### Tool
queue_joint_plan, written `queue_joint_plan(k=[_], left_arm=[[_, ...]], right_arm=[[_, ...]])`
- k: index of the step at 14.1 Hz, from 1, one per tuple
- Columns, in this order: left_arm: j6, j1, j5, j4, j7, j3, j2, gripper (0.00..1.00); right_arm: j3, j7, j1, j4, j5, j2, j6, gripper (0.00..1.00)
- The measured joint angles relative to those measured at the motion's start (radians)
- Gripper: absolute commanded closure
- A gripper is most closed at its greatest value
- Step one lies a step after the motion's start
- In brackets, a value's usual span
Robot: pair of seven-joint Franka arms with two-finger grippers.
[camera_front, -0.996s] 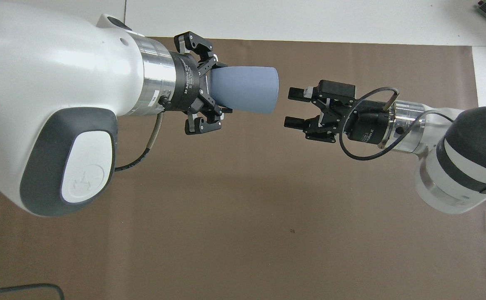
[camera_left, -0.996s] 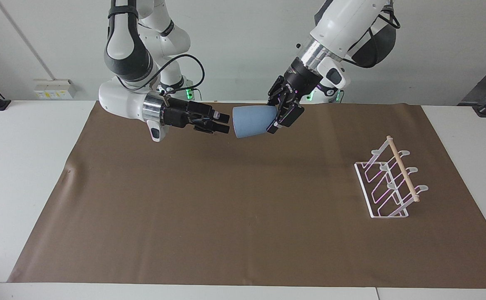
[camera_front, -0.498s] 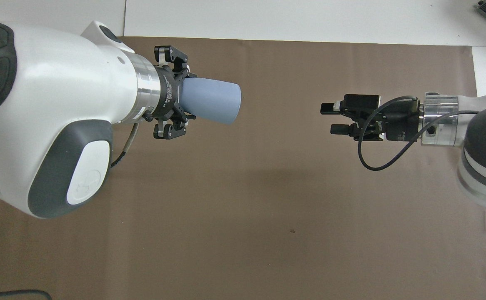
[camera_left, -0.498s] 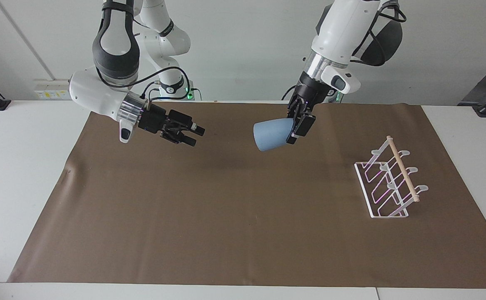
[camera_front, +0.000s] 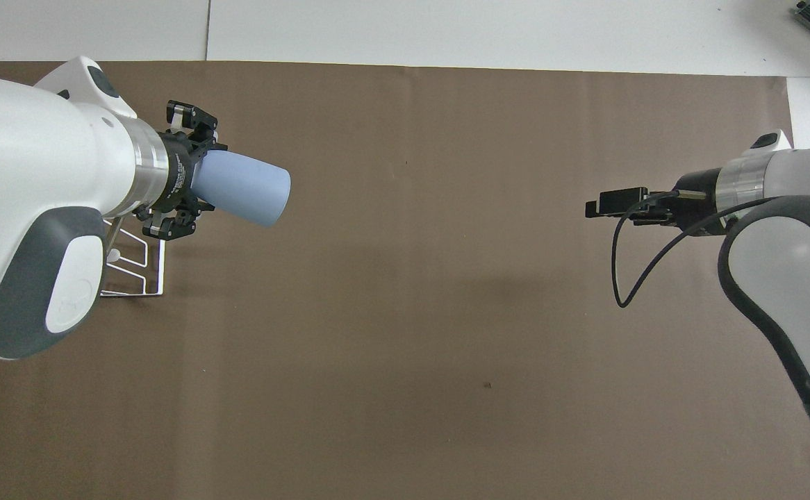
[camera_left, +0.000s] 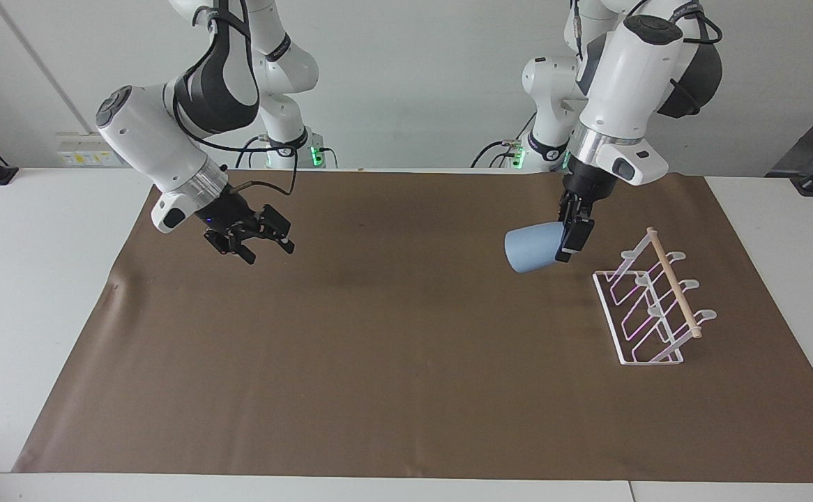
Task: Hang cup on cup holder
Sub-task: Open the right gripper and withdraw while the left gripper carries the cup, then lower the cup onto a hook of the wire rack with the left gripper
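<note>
The light-blue cup hangs in the air, tilted on its side, its base end held in my left gripper, which is shut on it. It is over the mat beside the cup holder, toward the robots and apart from it. The cup holder is a white wire rack with a wooden dowel, standing at the left arm's end of the table. In the overhead view the cup sticks out of the left gripper, and the arm hides most of the cup holder. My right gripper is open and empty over the mat at the right arm's end, also in the overhead view.
A brown mat covers most of the white table. A black cable loops off the right wrist.
The left arm has carried the cup from over the middle of the mat toward the cup holder. The right arm has drawn back toward its own end and lowered its open gripper.
</note>
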Motion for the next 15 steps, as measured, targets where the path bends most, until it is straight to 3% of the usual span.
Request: queue_joint_plan(k=[3,6,11,15], left_arm=[[0.046,0.085,0.093,-0.051,0.052,0.002,-0.018,1.0],[0.075,0.16,0.203,-0.071,0.066,0.003,-0.023,1.0],[0.193,0.192,0.397,-0.159,0.067,0.003,-0.028,1.0],[0.234,0.208,0.519,-0.18,0.066,0.002,-0.005,1.0]], right_arm=[[-0.002,0.0,-0.001,0.022,-0.171,-0.011,-0.005,0.0],[-0.007,0.017,-0.011,0.08,-0.256,-0.034,-0.084,0.0],[-0.009,0.12,-0.045,0.237,-0.27,-0.069,-0.332,0.0],[-0.012,0.195,-0.088,0.294,-0.272,-0.119,-0.413,0.0]])
